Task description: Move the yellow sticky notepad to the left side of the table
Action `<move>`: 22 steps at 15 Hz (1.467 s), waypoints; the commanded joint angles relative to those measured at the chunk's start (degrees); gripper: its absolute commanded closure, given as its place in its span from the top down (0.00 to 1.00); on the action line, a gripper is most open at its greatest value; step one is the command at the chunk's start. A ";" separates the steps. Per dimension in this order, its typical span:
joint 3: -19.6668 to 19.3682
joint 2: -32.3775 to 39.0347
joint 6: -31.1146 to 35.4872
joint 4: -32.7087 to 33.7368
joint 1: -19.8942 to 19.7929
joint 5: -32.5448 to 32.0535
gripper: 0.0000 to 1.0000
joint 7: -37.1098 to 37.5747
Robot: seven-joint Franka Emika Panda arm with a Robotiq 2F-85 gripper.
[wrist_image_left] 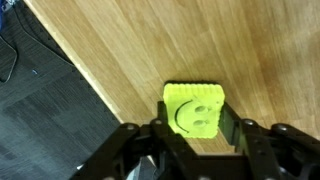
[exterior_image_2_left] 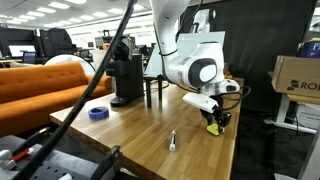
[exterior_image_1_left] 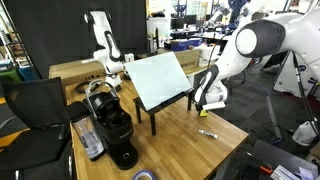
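Note:
The yellow sticky notepad (wrist_image_left: pixel 193 108) is bright yellow with a smiley face drawn on it. In the wrist view it sits between my two fingers, over the wood-plank table (wrist_image_left: pixel 250 50) and close to the table's edge. My gripper (wrist_image_left: pixel 193 120) is closing on it. In both exterior views the gripper (exterior_image_1_left: pixel 206 104) (exterior_image_2_left: pixel 214 120) is around the notepad on the table (exterior_image_1_left: pixel 180 140) (exterior_image_2_left: pixel 140 135), near its edge.
A marker pen (exterior_image_1_left: pixel 207 132) (exterior_image_2_left: pixel 171 141) lies on the table near the gripper. A white board on a black stand (exterior_image_1_left: pixel 160 78), a black coffee machine (exterior_image_1_left: pixel 115 125) (exterior_image_2_left: pixel 125 75) and a blue tape roll (exterior_image_2_left: pixel 98 112) stand further along. Dark floor (wrist_image_left: pixel 40 120) lies beyond the edge.

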 commanded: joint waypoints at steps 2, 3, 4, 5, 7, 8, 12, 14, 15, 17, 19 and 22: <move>-0.45 0.20 1.70 -0.34 0.58 -0.16 0.27 -0.42; -0.56 0.03 1.66 -0.51 0.76 -0.19 0.27 -0.35; -0.59 -0.42 1.49 -0.86 0.90 -0.22 0.27 -0.34; -0.59 -1.18 1.09 -1.41 1.05 -0.21 0.27 -0.32; -0.36 -3.12 -0.07 -2.77 1.33 -0.20 0.27 -0.43; -0.16 -4.10 -0.48 -3.50 1.53 -0.17 0.27 -0.48; -0.74 -11.71 -2.38 -10.22 4.90 -0.86 0.27 -0.45; -1.61 -16.71 -3.85 -14.68 7.62 -1.67 0.27 -0.30; -2.12 -19.21 -4.88 -16.81 8.98 -2.20 0.27 -0.25; -3.30 -24.20 -6.81 -20.98 12.06 -3.83 0.27 0.18; -4.33 -28.44 -9.35 -24.06 14.99 -6.34 0.27 0.71; -3.54 -33.81 -14.63 -27.31 17.77 -10.19 0.27 0.26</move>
